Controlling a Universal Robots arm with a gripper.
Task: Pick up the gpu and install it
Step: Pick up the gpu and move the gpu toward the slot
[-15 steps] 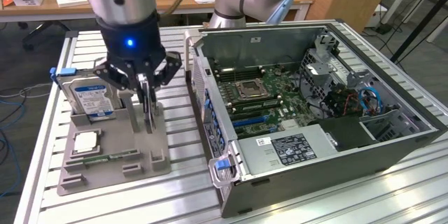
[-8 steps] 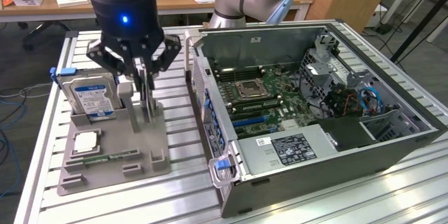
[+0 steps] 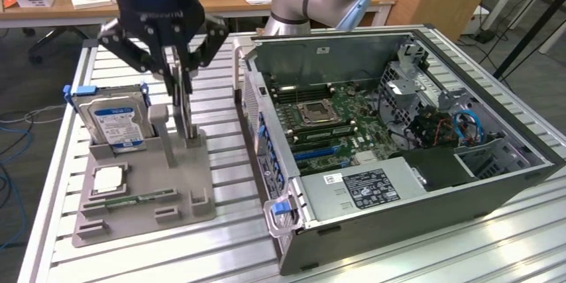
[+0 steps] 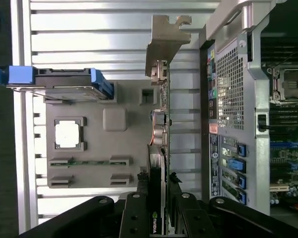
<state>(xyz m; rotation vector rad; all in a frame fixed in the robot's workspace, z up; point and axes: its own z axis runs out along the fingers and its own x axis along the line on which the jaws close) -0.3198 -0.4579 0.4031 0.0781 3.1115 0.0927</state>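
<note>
The gpu (image 3: 184,114) is a thin dark card standing on edge in the grey holder (image 3: 142,213) on the slatted table. My gripper (image 3: 179,74) reaches down from above, its fingers closed on the card's upper edge. In the wrist view the gpu (image 4: 161,124) appears edge-on with its silver bracket (image 4: 164,44) at the far end, and the black fingers (image 4: 137,210) of my gripper (image 4: 158,203) press on both sides of it. Whether the card's lower edge still sits in the holder slot is unclear.
The holder also carries an upright hard drive (image 3: 111,120), a processor chip (image 3: 108,178) and a green memory stick (image 3: 142,198). The open computer case (image 3: 517,183) lies at the exterior view's right, motherboard (image 3: 327,124) exposed. Desks and the arm's base stand behind.
</note>
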